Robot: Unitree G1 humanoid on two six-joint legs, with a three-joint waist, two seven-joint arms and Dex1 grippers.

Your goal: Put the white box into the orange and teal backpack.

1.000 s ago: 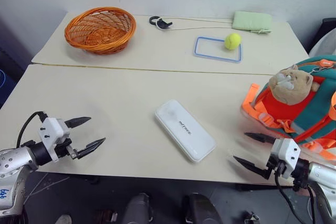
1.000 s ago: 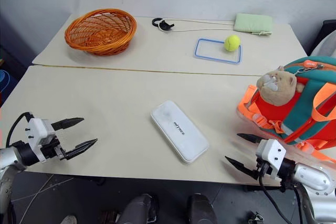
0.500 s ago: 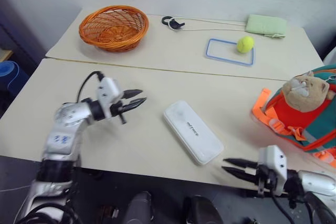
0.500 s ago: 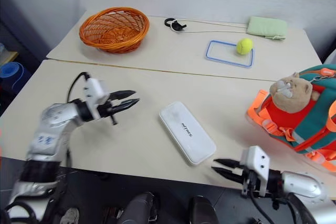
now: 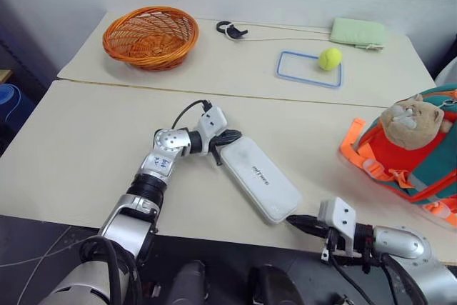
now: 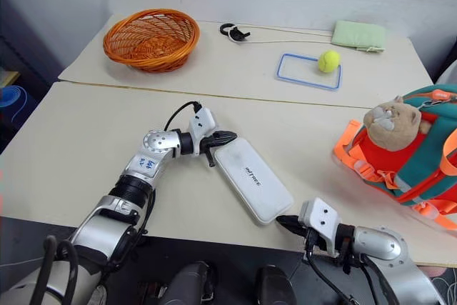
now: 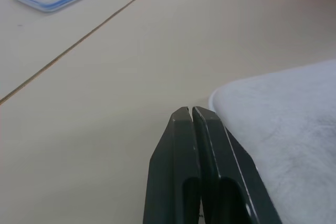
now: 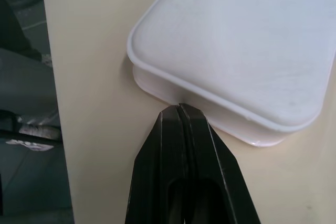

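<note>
The white box [image 5: 260,180] lies flat and slanted on the near table, dark lettering on its lid. My left gripper [image 5: 232,136] is shut with nothing in it, its tips right at the box's far end; the left wrist view shows the pressed-together fingertips [image 7: 188,113] beside the box's corner [image 7: 283,129]. My right gripper [image 5: 291,221] is shut and empty too, its tips against the box's near end [image 8: 236,40] by the table's front edge. The orange and teal backpack [image 5: 418,166], with a tan plush animal on it, sits at the right.
On the far table stand an orange wicker basket [image 5: 150,36], a black clip with a cord [image 5: 230,30], a blue-rimmed clear lid [image 5: 293,71] with a tennis ball [image 5: 329,58] on it, and a light green pad [image 5: 357,32]. The table's front edge [image 8: 50,77] runs beside the right gripper.
Both grippers went from open to shut. The left arm swung in from the left to the box's far end. The right gripper slid left to the box's near end. The camera also shifted.
</note>
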